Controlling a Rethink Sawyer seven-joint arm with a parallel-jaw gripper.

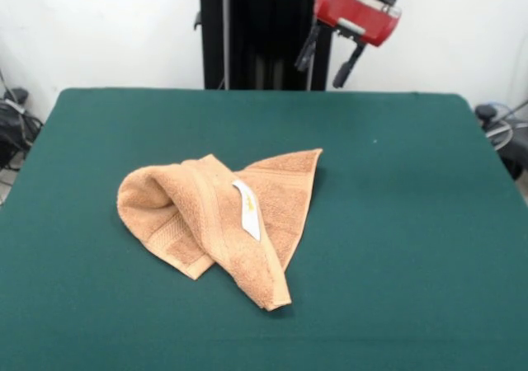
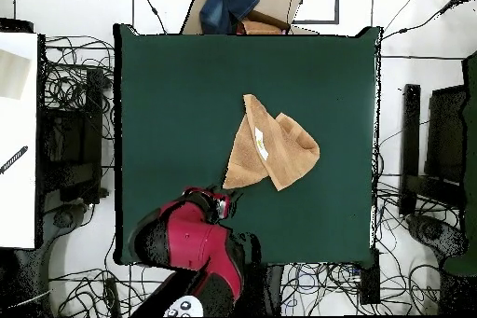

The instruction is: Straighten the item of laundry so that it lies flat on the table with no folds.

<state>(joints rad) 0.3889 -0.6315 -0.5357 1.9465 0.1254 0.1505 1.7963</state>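
The orange-tan towel [image 1: 216, 223] lies crumpled near the middle of the green table [image 1: 412, 223]. It is folded over itself, with one corner pointing to the far right and one to the near edge. Its white label [image 1: 247, 209] faces up. In the overhead view the towel [image 2: 272, 154] lies right of the table's [image 2: 168, 100] centre, its label [image 2: 262, 145] showing. My gripper [image 1: 328, 59] hangs open and empty above the table's far edge, well apart from the towel. In the overhead view the gripper [image 2: 224, 200] is just below the towel's lower left corner.
The black pedestal [image 1: 264, 33] stands behind the table's far edge. Cables [image 2: 74, 81] lie on the floor all round the table. A cardboard box with blue cloth [image 2: 240, 3] sits past the table's top edge. A white surface [image 2: 17, 137] stands at the left.
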